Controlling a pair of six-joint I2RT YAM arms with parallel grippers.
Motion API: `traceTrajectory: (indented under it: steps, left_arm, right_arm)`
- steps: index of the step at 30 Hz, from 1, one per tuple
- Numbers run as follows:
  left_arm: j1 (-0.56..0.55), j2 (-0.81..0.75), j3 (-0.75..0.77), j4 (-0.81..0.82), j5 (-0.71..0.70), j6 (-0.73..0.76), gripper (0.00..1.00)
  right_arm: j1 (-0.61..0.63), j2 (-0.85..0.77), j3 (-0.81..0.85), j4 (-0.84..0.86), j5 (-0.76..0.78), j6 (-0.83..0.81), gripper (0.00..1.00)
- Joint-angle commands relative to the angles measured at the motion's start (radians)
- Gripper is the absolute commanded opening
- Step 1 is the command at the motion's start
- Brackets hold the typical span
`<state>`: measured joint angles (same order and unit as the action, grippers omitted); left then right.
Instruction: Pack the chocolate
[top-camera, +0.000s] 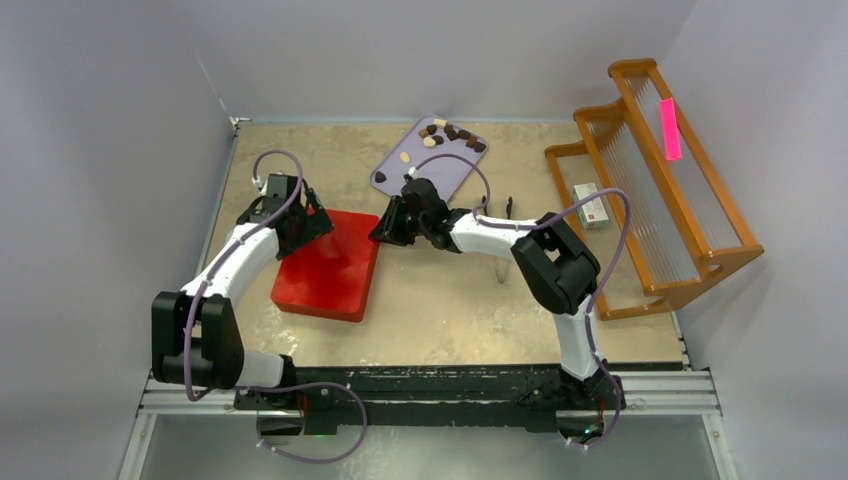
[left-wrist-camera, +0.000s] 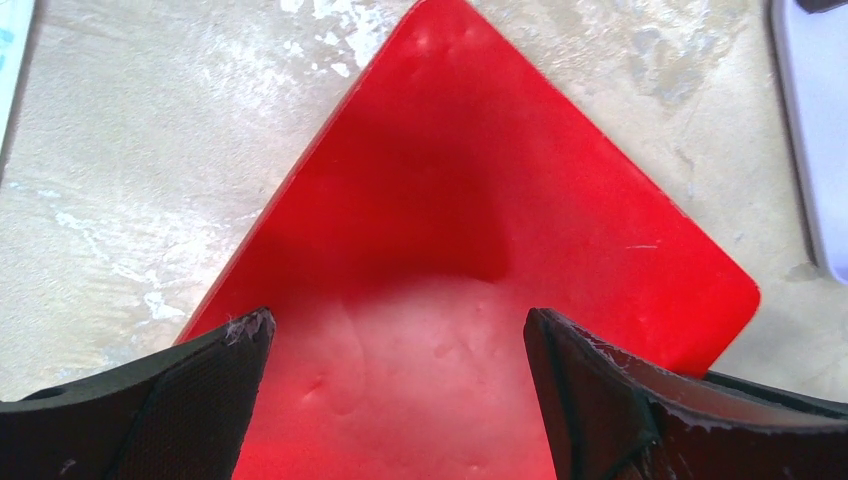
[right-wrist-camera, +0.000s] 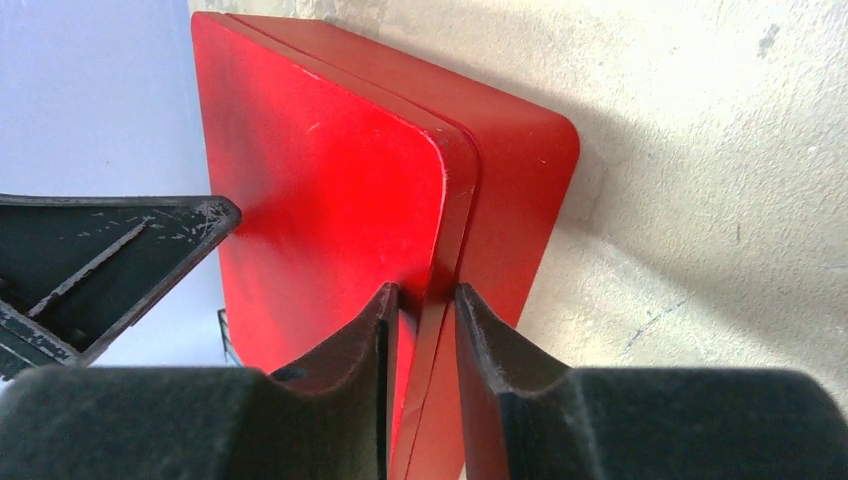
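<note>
The chocolate (top-camera: 450, 133) lies as several small tan and dark pieces on a lilac tray (top-camera: 440, 172) at the back of the table. A closed red box (top-camera: 325, 265) sits left of centre. My right gripper (top-camera: 383, 232) is at the box's right edge. In the right wrist view its jaws (right-wrist-camera: 428, 295) pinch the rim of the red lid (right-wrist-camera: 320, 180), one finger on each side. My left gripper (top-camera: 310, 222) hovers over the box's far left corner. In the left wrist view it (left-wrist-camera: 397, 330) stands wide open above the red box (left-wrist-camera: 470, 200), holding nothing.
A wooden stepped rack (top-camera: 660, 180) stands at the right with a small carton (top-camera: 592, 205) on its lower shelf and a pink tag (top-camera: 670, 128) on its top rail. Grey walls close the table's back and sides.
</note>
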<state>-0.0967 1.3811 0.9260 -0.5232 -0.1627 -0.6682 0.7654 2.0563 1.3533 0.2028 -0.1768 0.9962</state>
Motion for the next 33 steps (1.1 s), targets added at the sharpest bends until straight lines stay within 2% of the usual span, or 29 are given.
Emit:
traceTrajectory:
  steps: [1, 9, 15, 19, 23, 27, 33]
  left_arm:
    - [0.009, 0.034, 0.025, 0.013, 0.056, 0.002, 0.95]
    - [0.038, 0.075, 0.092, -0.046, -0.01, 0.006, 0.95]
    - [0.041, 0.025, 0.095, -0.041, 0.028, -0.023, 0.93]
    - [0.051, 0.04, 0.047, -0.012, 0.037, -0.04, 0.93]
    - [0.095, 0.1, 0.013, -0.012, 0.089, -0.059, 0.93]
    - [0.158, 0.097, 0.001, 0.0, 0.138, -0.084, 0.92]
    - [0.16, 0.07, 0.093, -0.014, 0.147, -0.083, 0.9]
  right_arm:
    - [0.001, 0.008, 0.02, -0.075, 0.089, -0.053, 0.24]
    - [0.0, 0.013, 0.02, -0.056, 0.07, -0.054, 0.2]
    - [-0.001, 0.037, 0.062, -0.057, 0.006, -0.072, 0.2]
    - [-0.001, 0.034, 0.078, -0.059, 0.011, -0.079, 0.22]
    - [-0.003, 0.009, 0.086, -0.092, 0.002, -0.112, 0.31]
    - [-0.005, -0.054, 0.093, -0.112, -0.014, -0.168, 0.39]
    - [0.001, -0.125, 0.085, -0.085, -0.067, -0.222, 0.37]
